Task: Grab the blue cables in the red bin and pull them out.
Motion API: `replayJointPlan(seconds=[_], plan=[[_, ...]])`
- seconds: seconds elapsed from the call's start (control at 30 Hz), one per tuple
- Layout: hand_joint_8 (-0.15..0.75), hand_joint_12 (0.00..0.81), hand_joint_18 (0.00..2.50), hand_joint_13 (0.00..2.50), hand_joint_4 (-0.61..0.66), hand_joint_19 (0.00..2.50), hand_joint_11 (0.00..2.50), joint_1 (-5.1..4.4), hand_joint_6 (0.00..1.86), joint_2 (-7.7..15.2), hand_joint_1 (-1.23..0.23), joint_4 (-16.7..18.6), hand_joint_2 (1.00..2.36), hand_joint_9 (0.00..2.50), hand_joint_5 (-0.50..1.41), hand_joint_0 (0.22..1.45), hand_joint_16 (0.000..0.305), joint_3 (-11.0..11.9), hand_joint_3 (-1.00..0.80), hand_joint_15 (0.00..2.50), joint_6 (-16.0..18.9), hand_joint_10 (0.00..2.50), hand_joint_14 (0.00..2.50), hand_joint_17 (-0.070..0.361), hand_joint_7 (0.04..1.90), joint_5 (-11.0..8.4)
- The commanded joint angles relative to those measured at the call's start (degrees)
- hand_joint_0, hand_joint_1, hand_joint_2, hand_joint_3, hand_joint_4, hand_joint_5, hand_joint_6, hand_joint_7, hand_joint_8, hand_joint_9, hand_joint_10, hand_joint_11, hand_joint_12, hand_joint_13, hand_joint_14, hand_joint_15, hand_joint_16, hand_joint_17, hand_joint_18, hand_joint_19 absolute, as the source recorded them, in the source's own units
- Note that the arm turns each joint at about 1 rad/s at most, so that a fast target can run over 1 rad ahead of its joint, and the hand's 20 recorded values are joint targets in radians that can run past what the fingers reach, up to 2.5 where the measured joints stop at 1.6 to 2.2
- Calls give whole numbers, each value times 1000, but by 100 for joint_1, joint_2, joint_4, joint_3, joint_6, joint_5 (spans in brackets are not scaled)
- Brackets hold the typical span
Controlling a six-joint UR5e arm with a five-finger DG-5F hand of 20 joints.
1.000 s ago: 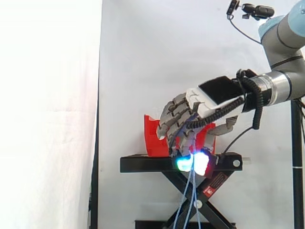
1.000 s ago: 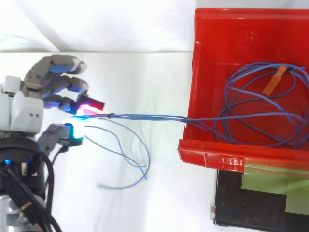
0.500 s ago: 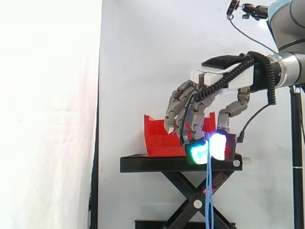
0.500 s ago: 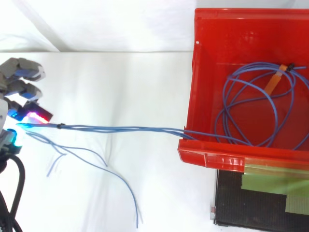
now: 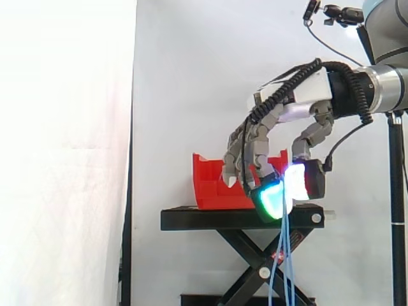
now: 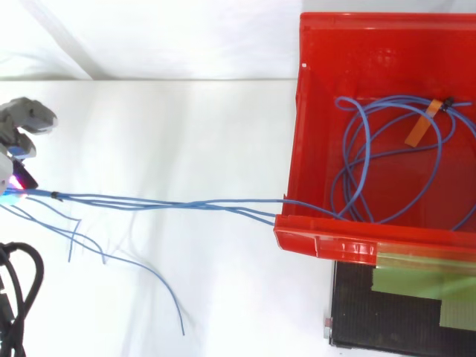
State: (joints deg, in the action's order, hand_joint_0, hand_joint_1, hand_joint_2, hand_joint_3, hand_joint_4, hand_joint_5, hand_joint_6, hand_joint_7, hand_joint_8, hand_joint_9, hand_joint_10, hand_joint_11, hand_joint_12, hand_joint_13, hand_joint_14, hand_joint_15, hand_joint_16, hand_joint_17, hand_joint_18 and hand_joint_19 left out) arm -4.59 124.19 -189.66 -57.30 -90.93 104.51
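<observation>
Robot hand point(image 5: 290, 102) pinched blue cables point(image 6: 186, 202), strands stretched over red bin point(image 6: 321, 236) rim, more loops coiled inside.

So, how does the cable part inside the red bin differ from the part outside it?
The inside part lies in loose loops and carries an orange tag; the outside part runs almost straight from the red bin's front wall to the hand's fingers, which pinch it. Both are thin blue cable.
</observation>
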Motion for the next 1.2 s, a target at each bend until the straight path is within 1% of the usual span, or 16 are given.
replayJointPlan(seconds=[0.0,0.03,0.07,0.17,0.2,0.23,0.3,0.43,0.5,0.53,0.63,0.67,0.7,0.73,0.93,1.17], plan=[[296,345,568,704,144,748,742,-33,707,0,-739,61,1000,970,929,952,42,0,-1000,667,3384,19,23,94,529,-220],[295,344,568,705,150,748,736,-42,703,0,-740,78,1000,969,931,951,42,0,-1000,668,3525,20,23,94,525,-255],[296,343,568,707,150,748,737,-51,702,0,-739,113,1000,969,932,951,42,0,-1000,666,3850,20,23,94,526,-343],[296,344,568,709,152,747,731,-59,694,0,-741,175,1000,971,933,950,42,0,-1000,661,4307,20,23,94,530,-502],[296,345,569,709,152,748,733,-77,692,0,-741,254,1000,971,934,950,42,0,-1000,661,4729,18,22,94,531,-651],[299,345,567,709,145,755,740,-86,691,0,-741,280,1000,970,934,950,42,0,-1000,668,4861,18,23,94,533,-704],[296,343,569,713,147,748,725,-103,685,0,-741,430,1000,967,935,949,42,0,-1000,667,5397,20,21,94,537,-941],[295,343,570,710,151,756,729,-121,673,9,-742,694,1000,968,936,948,42,0,-1000,665,6118,20,23,93,543,-1328],[298,344,570,711,147,755,735,-121,668,9,-742,957,1000,967,937,947,42,0,-1000,662,6460,21,23,94,547,-1565],[297,344,570,712,146,756,737,-121,664,9,-742,957,1000,967,937,947,42,0,-1000,659,6460,21,22,94,548,-1565],[297,344,570,712,148,756,735,-121,644,9,-743,1335,1000,968,938,945,42,0,-1000,660,6645,20,22,93,557,-1697],[296,344,570,712,151,756,737,-130,640,9,-744,1528,1000,969,938,944,42,0,-1000,662,6689,21,21,94,558,-1688],[296,344,570,712,152,759,738,-121,632,9,-744,2003,1000,969,938,944,42,0,-1000,661,6689,20,21,94,563,-1706],[296,344,570,711,144,757,730,-121,627,9,-744,2302,1000,970,938,943,42,0,-1000,660,6680,20,24,94,565,-1706],[296,344,569,712,147,756,742,-103,616,9,-742,3321,1000,971,939,935,42,-26,-1000,665,6610,18,21,93,570,-1688],[296,343,567,711,149,758,735,-77,600,9,-742,3796,1000,970,940,931,42,-229,-1000,665,6662,21,23,93,576,-1679]])
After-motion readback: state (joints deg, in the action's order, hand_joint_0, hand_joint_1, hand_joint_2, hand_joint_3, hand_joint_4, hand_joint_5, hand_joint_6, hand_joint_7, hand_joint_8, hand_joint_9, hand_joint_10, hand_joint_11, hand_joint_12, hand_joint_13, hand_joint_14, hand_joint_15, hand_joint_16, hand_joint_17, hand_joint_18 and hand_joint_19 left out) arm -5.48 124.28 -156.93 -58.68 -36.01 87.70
